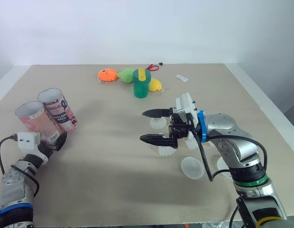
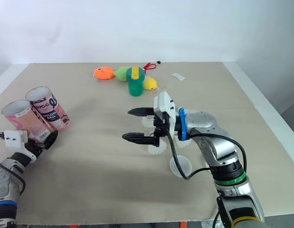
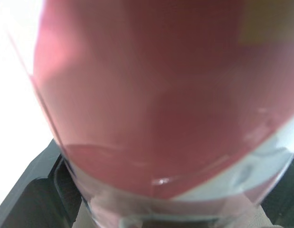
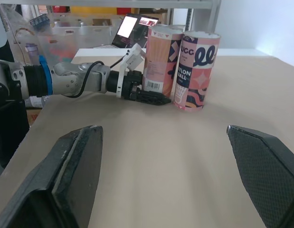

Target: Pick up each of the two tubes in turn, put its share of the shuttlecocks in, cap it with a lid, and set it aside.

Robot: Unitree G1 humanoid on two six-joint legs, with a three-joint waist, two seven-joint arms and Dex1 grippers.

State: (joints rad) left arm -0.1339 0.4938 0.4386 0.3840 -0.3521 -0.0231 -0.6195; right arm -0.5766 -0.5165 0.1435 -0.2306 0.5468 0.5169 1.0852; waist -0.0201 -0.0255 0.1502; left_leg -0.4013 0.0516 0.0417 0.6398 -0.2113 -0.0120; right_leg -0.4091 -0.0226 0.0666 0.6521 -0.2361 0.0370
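Observation:
Two pink open-topped tubes stand side by side at the table's left: the near one (image 1: 33, 119) and the far one (image 1: 59, 108). My left gripper (image 1: 55, 140) is shut around the near tube's base (image 3: 161, 95); the right wrist view shows its black fingers (image 4: 149, 97) there. At mid-table my right gripper (image 1: 149, 126) hangs open, fingers wide apart, pointing left towards the tubes. White shuttlecocks lie under and behind it (image 1: 158, 124) (image 1: 166, 151). Two translucent round lids (image 1: 192, 167) (image 1: 222, 166) lie flat near my right forearm.
At the back centre stand a green cup (image 1: 141, 85) with orange (image 1: 108, 75), green (image 1: 126, 74) and yellow (image 1: 155, 85) toys around it. Farther back are a red-handled item (image 1: 153, 67) and a small white tag (image 1: 181, 78). The table's edge runs along the right.

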